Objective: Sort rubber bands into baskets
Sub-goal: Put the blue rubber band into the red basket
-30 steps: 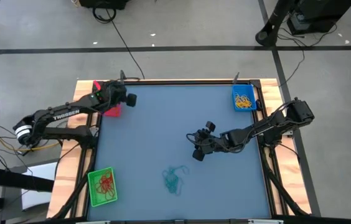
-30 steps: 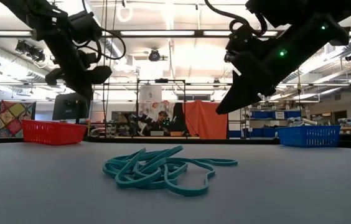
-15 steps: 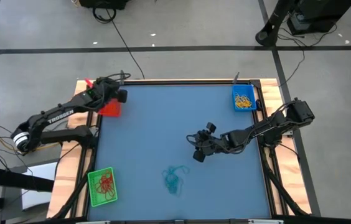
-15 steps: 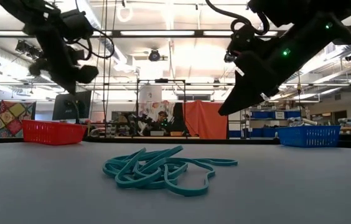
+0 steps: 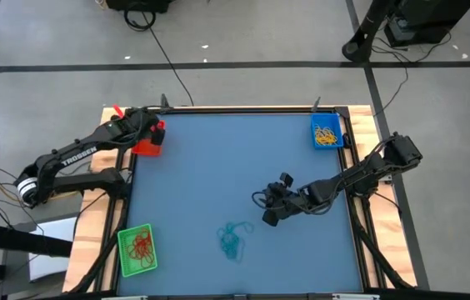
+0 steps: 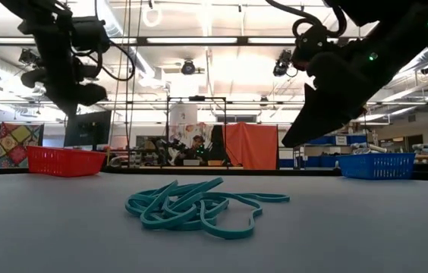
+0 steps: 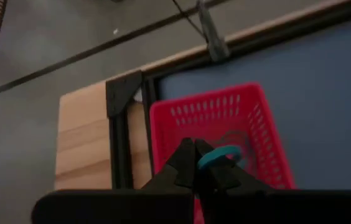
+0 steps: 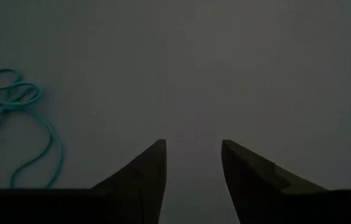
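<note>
Teal rubber band (image 7: 220,155) pinched in left pincer (image 7: 195,163) above red basket (image 7: 163,121); right pincer (image 8: 192,163) open.

Black floor cables (image 5: 162,46), distant person (image 6: 196,146)

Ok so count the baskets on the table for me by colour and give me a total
Red basket: 1
Blue basket: 1
Green basket: 1
Total: 3 baskets

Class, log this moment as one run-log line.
left gripper: shut on teal band over red basket | right gripper: open, empty, near teal pile
</note>
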You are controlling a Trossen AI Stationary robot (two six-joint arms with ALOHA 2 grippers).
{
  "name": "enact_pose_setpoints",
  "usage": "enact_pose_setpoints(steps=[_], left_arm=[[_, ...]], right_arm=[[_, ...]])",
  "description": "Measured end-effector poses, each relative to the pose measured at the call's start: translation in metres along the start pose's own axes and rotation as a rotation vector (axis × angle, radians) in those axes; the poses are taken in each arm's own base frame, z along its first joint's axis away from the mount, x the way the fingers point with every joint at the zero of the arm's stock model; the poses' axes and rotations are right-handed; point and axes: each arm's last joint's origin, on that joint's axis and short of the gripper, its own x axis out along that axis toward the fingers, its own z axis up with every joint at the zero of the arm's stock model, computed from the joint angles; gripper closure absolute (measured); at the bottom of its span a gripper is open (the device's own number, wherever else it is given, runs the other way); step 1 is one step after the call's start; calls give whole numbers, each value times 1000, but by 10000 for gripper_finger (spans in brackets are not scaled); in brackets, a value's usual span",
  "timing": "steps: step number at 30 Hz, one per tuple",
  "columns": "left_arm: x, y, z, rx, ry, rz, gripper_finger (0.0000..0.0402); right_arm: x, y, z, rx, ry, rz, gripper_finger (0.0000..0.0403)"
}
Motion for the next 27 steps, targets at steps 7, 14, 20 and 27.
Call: enact_pose_setpoints(steps=[7,14,20,27], left_arm=[[1,-8,1,61,48,-193,327],[2,-5,0,21,30,-87,228],[2,-3,-2,5,47,-56,220],[-9,-23,-4,71,92,-396,222]], right_arm=[[0,5,1,22,53,141,238],[-4,14,2,55,11,174,238],[-7,17,1,47,-31,158,238],[-4,23,-4,25,11,223,235]])
